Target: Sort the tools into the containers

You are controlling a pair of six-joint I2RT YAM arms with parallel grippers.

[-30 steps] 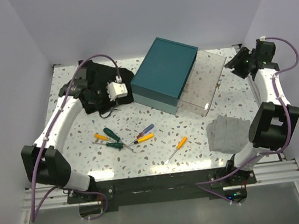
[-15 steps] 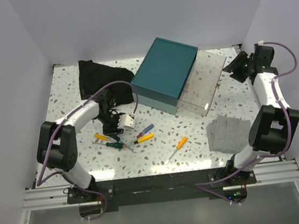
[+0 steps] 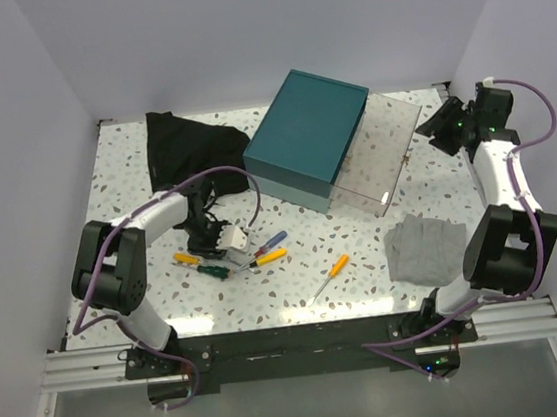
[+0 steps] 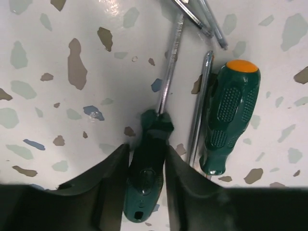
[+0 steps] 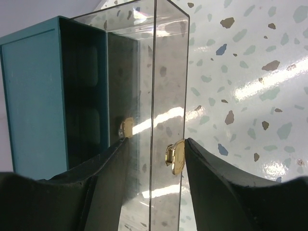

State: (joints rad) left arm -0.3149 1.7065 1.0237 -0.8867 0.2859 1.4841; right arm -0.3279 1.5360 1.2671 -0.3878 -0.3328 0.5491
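Left gripper: jaws closed around the handle of a dark-green screwdriver. Both inner faces look flush to the handle, and the tool lies flat on the surface, not lifted as far as the wrist view shows. Just beside it is a second green screwdriver with an orange end cap, another screwdriver's shaft close along the gripped handle; more shafts cross at the top of that view. Right gripper: jaws part open, holding nothing, aimed at the end wall of the clear plastic box and its brass clasp. The top view puts this gripper near the box's far right corner, with no contact evident. Further out on the surface are a blue-red screwdriver, an orange screwdriver touching it, another orange one left of the left gripper, and a lone orange one toward the grey cloth. The teal hard case abuts the clear box, with no tool seen in either. The black fabric bag lies crumpled at the far left, its inside hidden. Judgement: the sort has barely started. No tool is visibly binned, the first pick is in hand, and all six visible screwdrivers remain to place.
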